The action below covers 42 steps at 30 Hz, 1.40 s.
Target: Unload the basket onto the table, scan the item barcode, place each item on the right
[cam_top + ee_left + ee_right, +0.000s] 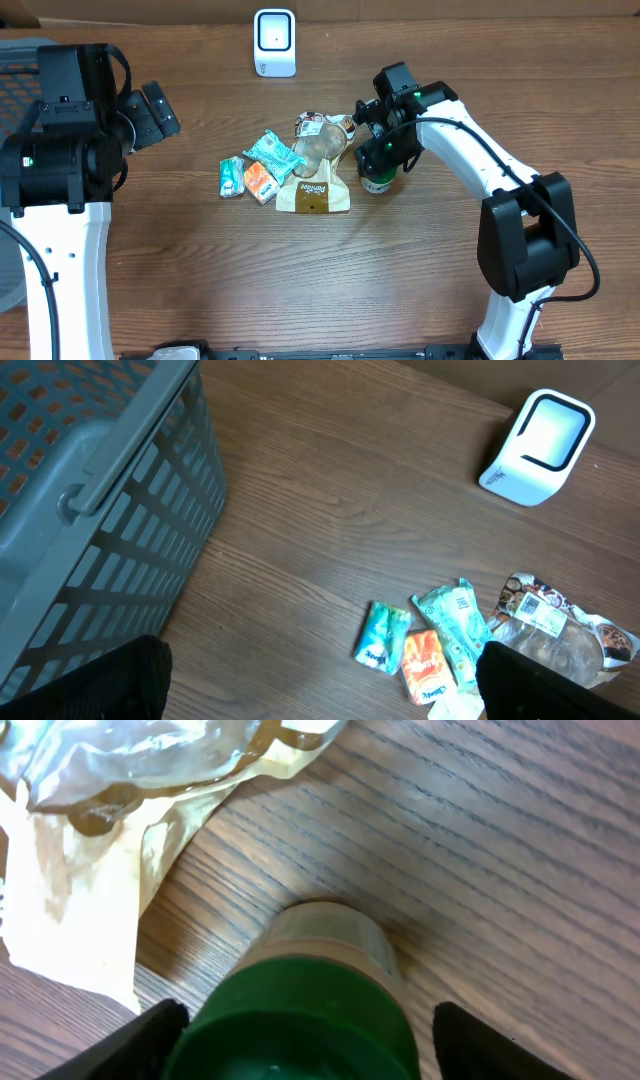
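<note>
Now we see the brown wooden bench (pixel 400 290), with a grey plastic mesh basket (pixel 90 510) at its far left. Our left pincer (pixel 325 685) hangs spread, empty. Our right pincer (pixel 300 1050) straddles, spread, the green-capped pale bottle (pixel 325 945) standing just right of the crumpled snack packets (pixel 300 165).

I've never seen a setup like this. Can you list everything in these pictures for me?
scanner: one, white, far edge of the table, middle
basket: one, grey, far left
small packets: three, two teal-green and one orange, left of the bag
paper bag: one, tan, table centre
clear window: one, transparent, on the bag's far end
bottle: one, green cap, right of the bag
table: one, brown wood
left gripper: one, black, left side, jaws open, holding nothing
right gripper: one, black, jaws open either side of the bottle
</note>
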Tool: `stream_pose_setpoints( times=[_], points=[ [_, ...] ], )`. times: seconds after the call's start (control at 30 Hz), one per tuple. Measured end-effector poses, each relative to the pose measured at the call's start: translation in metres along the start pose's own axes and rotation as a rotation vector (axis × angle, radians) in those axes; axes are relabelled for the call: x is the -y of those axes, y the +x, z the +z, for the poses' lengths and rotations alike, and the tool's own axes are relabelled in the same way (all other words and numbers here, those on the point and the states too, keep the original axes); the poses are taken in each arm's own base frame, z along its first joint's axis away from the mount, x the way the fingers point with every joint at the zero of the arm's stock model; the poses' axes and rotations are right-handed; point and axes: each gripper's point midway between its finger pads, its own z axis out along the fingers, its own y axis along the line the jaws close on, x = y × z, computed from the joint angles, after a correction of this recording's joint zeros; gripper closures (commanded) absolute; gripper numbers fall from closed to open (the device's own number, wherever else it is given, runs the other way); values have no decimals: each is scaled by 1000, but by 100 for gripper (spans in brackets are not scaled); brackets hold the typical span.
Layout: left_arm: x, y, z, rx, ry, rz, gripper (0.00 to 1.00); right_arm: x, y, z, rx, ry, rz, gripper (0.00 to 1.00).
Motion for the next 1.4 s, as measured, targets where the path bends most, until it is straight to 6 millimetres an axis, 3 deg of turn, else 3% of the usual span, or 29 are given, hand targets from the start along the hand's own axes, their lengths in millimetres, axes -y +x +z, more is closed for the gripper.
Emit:
stream_pose_setpoints(
  times=[0.13, 0.27, 0.57, 0.7, 0.87, 1.07, 1.3, 1.4],
  points=[
    [0, 0, 0, 0, 0, 0, 1, 0, 1, 0, -3, -2, 2, 27],
    [0, 0, 0, 0, 0, 0, 1, -1, 4, 0, -17, -3, 8, 13],
    [0, 0, 0, 0, 0, 0, 0, -2, 11, 0, -45, -8, -8, 14],
    [0, 0, 0, 0, 0, 0, 0, -2, 11, 1, -43, -8, -18, 25],
    [0, 0, 0, 0, 0, 0, 0, 0, 13, 2, -48, 3, -20, 27],
    [0, 0, 0, 0, 0, 0, 1, 1, 12, 4, -44, 5, -19, 39],
    [0, 0, 0, 0, 0, 0, 0, 0, 10, 3, -37, 4, 59, 64],
    [0, 0, 0, 0, 0, 0, 0, -10, 15, -2, -63, -52, 92, 64]
  ],
)
